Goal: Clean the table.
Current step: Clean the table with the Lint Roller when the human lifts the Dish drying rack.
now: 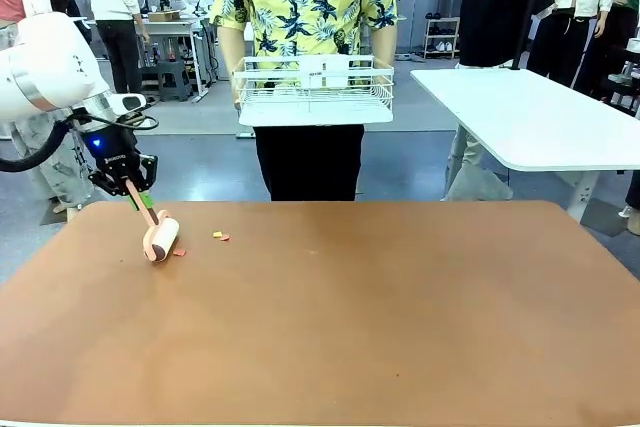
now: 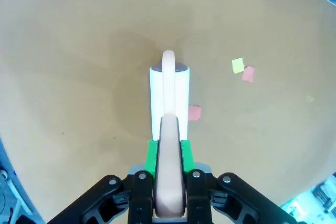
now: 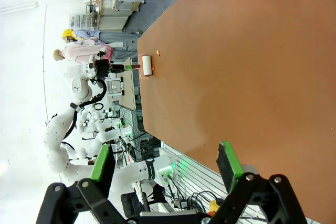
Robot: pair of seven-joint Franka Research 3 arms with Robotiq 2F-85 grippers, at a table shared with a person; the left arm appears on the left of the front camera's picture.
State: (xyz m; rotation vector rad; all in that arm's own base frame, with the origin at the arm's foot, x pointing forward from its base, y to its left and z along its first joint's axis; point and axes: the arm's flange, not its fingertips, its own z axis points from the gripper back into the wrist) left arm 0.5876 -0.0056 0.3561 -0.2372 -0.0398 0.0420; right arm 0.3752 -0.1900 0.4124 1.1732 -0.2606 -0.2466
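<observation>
My left gripper (image 1: 128,179) is shut on the pink handle of a lint roller (image 1: 160,239). The roller's white drum rests on the reddish-brown table (image 1: 380,317) near its far left corner. In the left wrist view the handle runs up between the green pads of the left gripper (image 2: 169,156) to the drum (image 2: 169,95). A pink paper scrap (image 2: 194,112) lies just beside the drum, and a yellow scrap (image 2: 238,65) and another pink scrap (image 2: 248,74) lie farther off. My right gripper (image 3: 165,156) stands open and holds nothing, off the table (image 3: 252,51) edge.
A person stands at the far side holding a white wire basket (image 1: 313,90) above the table's far edge. A smaller white-topped table (image 1: 540,117) stands at the back right. The small scraps (image 1: 220,236) lie just right of the roller.
</observation>
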